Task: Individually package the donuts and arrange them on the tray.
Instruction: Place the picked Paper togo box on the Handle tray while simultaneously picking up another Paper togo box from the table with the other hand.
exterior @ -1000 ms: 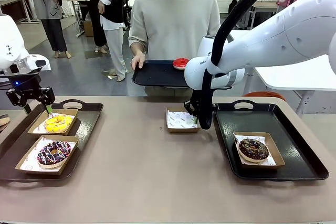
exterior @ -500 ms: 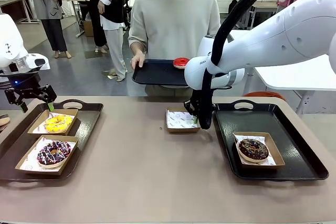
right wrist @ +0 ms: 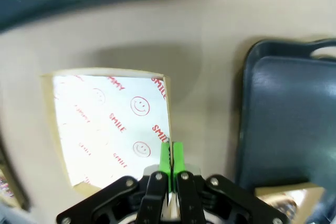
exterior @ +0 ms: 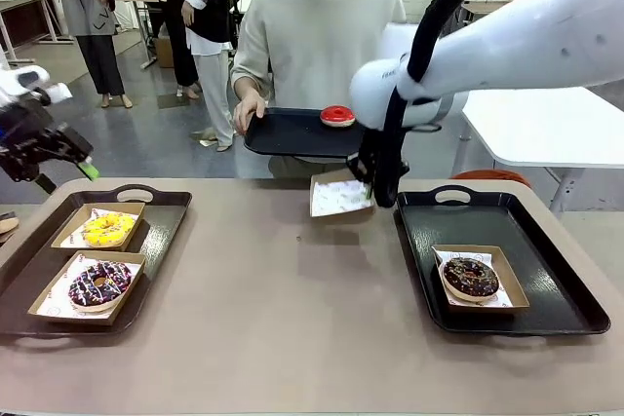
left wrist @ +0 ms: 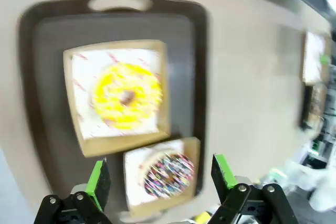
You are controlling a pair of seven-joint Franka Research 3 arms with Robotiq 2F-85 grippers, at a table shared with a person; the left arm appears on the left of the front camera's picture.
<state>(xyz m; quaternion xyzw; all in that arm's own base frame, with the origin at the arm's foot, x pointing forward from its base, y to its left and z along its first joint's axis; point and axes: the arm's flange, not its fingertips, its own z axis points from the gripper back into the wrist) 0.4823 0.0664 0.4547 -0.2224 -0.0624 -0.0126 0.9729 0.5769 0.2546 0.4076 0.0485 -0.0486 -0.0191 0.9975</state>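
4 ring donuts across 3 trays, 1 empty box lifted.

The yellow donut (exterior: pixel 108 228) and a sprinkled chocolate donut (exterior: pixel 98 283) sit in shallow cardboard boxes on the left tray (exterior: pixel 162 231); another chocolate donut (exterior: pixel 470 277) lies boxed on the right tray (exterior: pixel 546 270); the glossy red donut (exterior: pixel 337 116) rests on the black tray (exterior: pixel 292 133) the person holds. The right gripper (right wrist: pixel 170 153) pinches the rim of an empty paper-lined box (right wrist: pixel 110 124), tilted off the table; its wrist view reads "SMILE" print. The left gripper (left wrist: pixel 160 174) hangs spread wide above the left tray, that view somewhat blurred.
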